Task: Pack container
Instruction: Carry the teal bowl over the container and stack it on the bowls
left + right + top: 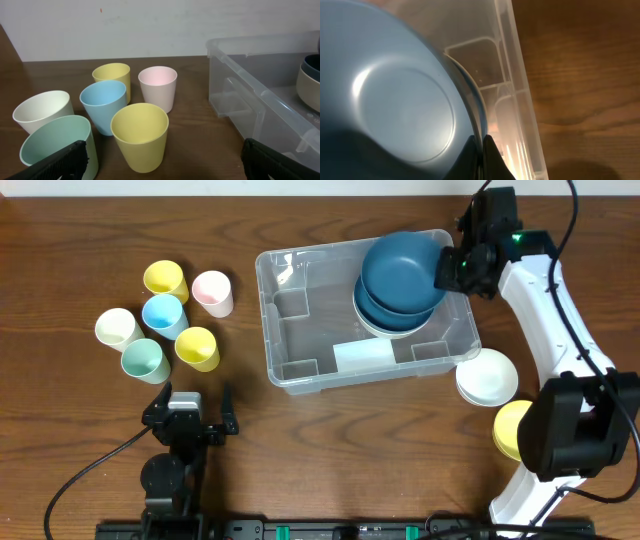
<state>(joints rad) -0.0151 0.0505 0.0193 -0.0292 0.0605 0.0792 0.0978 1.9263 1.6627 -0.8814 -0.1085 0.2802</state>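
The container (pixel 300 320) sits about mid-table, open side up. Its long axis runs left to right in the overhead view, the right end swung slightly toward the far edge. The white label (pixel 365 358) shows through the floor near its front wall.

In the container's far right corner there is a stack of bowls: a pale bowl (pixel 372 326) at the bottom, a blue bowl (pixel 390 310) in it, and a top blue bowl (pixel 405 265) sitting off-centre and not yet nested. The right gripper (pixel 450 270) reaches in over the container's right wall, and its fingers (pixel 470 157) are pinched tight on that top bowl's rim.

Just outside the container's right end lie a white bowl (pixel 488 375) and, further toward the front, a yellow bowl (pixel 510 430) half hidden by the arm. Six cups (pixel 163 315) stand clustered well off the container's left end. The left gripper (pixel 193 408) hangs in front of them with its fingers spread wide, holding nothing.

The step in hand looks like seating the blue bowl on the stack. The next move probably calls for lowering it until it nests squarely, then letting go and lifting clear of the wall before fetching the white bowl.
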